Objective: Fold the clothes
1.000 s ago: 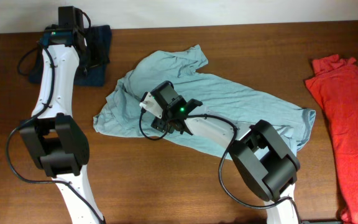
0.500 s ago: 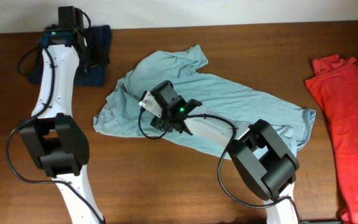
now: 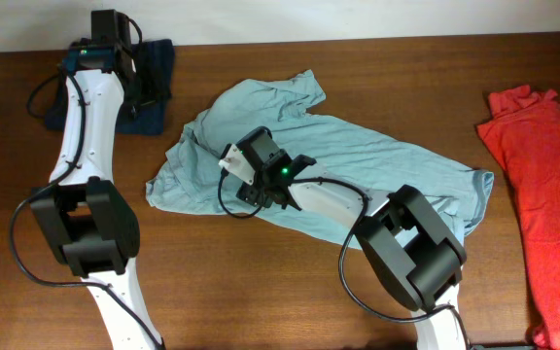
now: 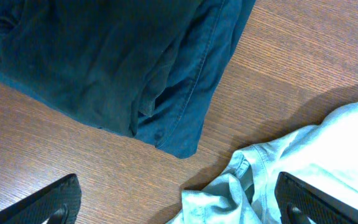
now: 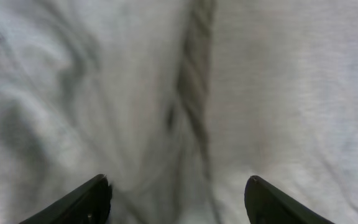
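Note:
A light blue shirt (image 3: 367, 156) lies crumpled and spread across the middle of the table. My right gripper (image 3: 253, 183) is open and hangs low over the shirt's left part. In the right wrist view its fingers (image 5: 176, 190) straddle a fold of the pale cloth (image 5: 191, 93), holding nothing. My left gripper (image 3: 152, 97) is open at the back left, over bare wood between a folded dark blue garment (image 3: 158, 63) and the shirt. In the left wrist view its fingers (image 4: 176, 205) are wide apart, with the dark garment (image 4: 117, 62) above and the shirt's edge (image 4: 309, 168) at lower right.
A red shirt (image 3: 542, 185) lies flat at the table's right edge. The wooden table (image 3: 212, 282) shows bare in front of the blue shirt. Both arm bases stand at the front of the table, left (image 3: 90, 228) and right (image 3: 416, 253).

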